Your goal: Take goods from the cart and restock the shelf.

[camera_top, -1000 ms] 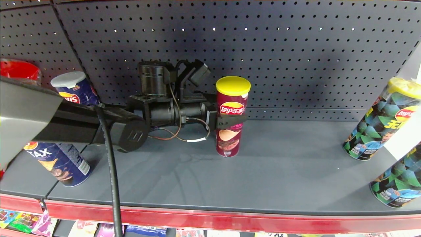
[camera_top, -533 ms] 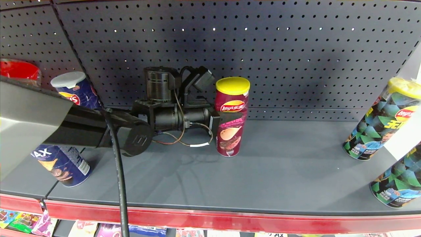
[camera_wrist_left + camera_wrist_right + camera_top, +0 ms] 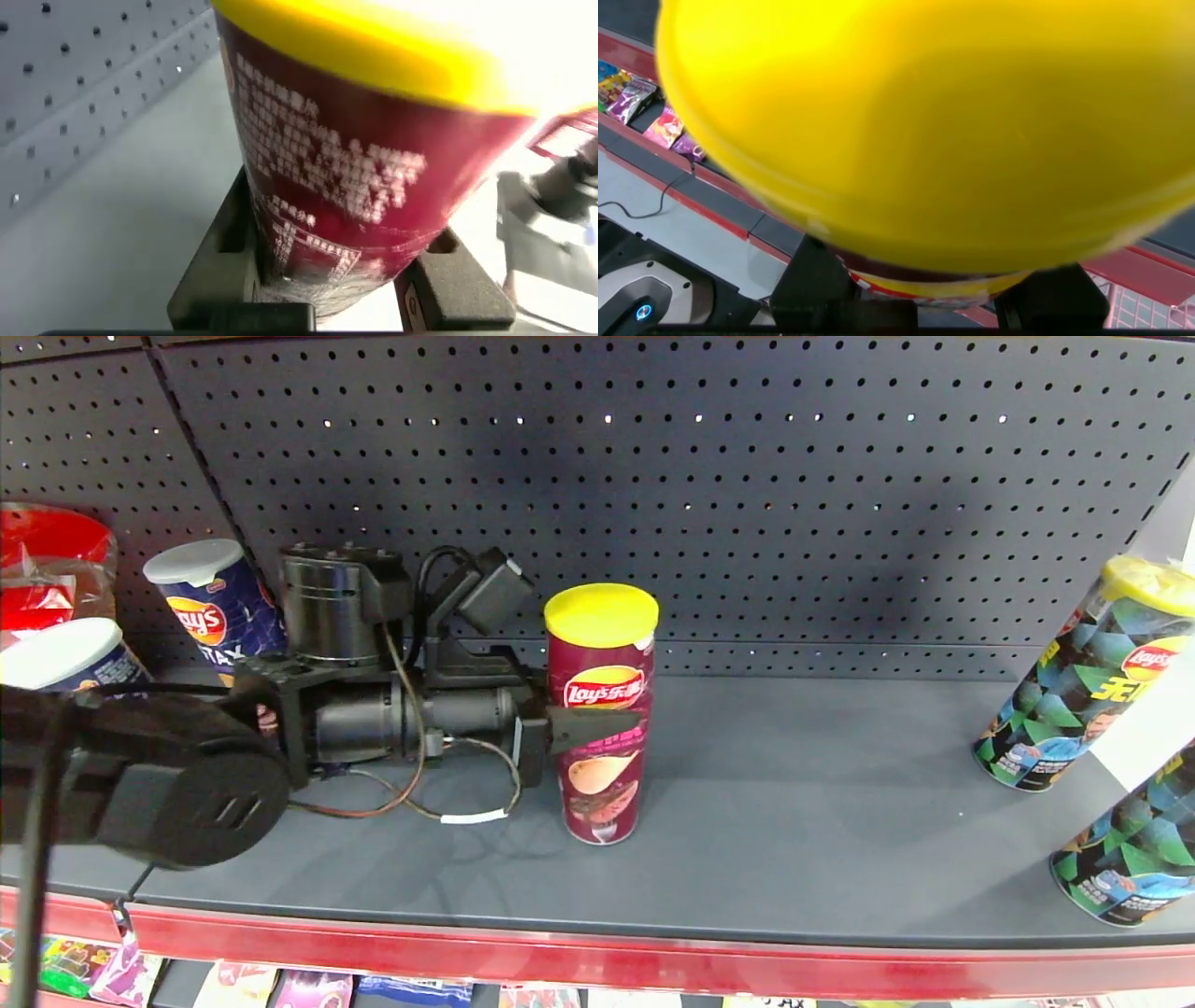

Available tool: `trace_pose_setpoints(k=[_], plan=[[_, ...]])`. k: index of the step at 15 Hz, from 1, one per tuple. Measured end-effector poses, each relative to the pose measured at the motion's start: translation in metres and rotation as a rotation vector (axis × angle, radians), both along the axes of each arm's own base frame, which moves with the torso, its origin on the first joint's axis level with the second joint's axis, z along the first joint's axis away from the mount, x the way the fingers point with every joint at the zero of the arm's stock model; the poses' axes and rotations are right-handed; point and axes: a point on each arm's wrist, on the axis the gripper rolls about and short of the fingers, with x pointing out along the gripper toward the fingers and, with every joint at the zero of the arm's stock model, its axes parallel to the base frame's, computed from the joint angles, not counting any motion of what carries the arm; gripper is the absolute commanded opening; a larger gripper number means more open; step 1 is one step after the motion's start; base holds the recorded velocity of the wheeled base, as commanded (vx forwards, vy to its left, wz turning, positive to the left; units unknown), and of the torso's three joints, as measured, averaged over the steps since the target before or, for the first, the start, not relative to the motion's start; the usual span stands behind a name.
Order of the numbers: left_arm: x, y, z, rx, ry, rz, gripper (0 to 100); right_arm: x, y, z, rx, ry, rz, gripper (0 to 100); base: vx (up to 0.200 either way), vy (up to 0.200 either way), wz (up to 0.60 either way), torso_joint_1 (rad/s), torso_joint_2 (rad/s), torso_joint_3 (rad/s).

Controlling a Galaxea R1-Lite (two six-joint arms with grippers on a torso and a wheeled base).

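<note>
Both jaws are closed, you'll see: left gripper (image 3: pixel 602 728) clamps the maroon can (image 3: pixel 602 695) upright over the shelf (image 3: pixel 822 821), right gripper (image 3: pixel 924 294) clamps a yellow-lidded can (image 3: pixel 924 131).

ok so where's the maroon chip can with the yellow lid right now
In the head view the maroon chip can is upright over the grey shelf, left of centre, gripped by the left gripper, with blue chip cans to its left.

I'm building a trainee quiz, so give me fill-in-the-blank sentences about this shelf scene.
The left gripper grips a maroon can with a ___ lid. The right gripper grips a second can with a ___ lid. The blue cans with white lids stand to the robot's ___. Missing words: yellow, yellow, left.
</note>
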Motion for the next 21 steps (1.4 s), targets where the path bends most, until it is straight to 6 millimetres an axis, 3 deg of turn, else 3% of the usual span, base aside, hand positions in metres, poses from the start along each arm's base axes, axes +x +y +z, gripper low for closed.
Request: trace_pose_setpoints(k=[4, 8, 11, 15, 21], plan=[[-0.042, 0.028, -0.005, 0.018, 0.025, 0.0, 0, 0.0, 0.0, 0.0, 0.001, -0.001, 0.003, 0, 0.0, 0.0, 0.0, 0.0, 0.0, 0.0], [-0.061, 0.04, -0.011, -0.004, -0.014, -0.004, 0, 0.0, 0.0, -0.001, 0.0, 0.002, 0.006, 0, 0.0, 0.0, 0.0, 0.0, 0.0, 0.0], [-0.06, 0.039, -0.012, -0.013, -0.021, 0.0, 0, 0.0, 0.0, -0.001, 0.0, 0.005, 0.005, 0, 0.0, 0.0, 0.0, 0.0, 0.0, 0.0], [-0.043, 0.029, -0.008, -0.028, -0.042, 0.001, 0, 0.001, 0.0, -0.001, 0.0, 0.005, 0.004, 0, 0.0, 0.0, 0.0, 0.0, 0.0, 0.0], [-0.035, 0.019, -0.018, -0.023, -0.035, -0.025, 0, 0.001, 0.0, 0.001, 0.0, 0.004, 0.004, 0, 0.0, 0.0, 0.0, 0.0, 0.0, 0.0]])
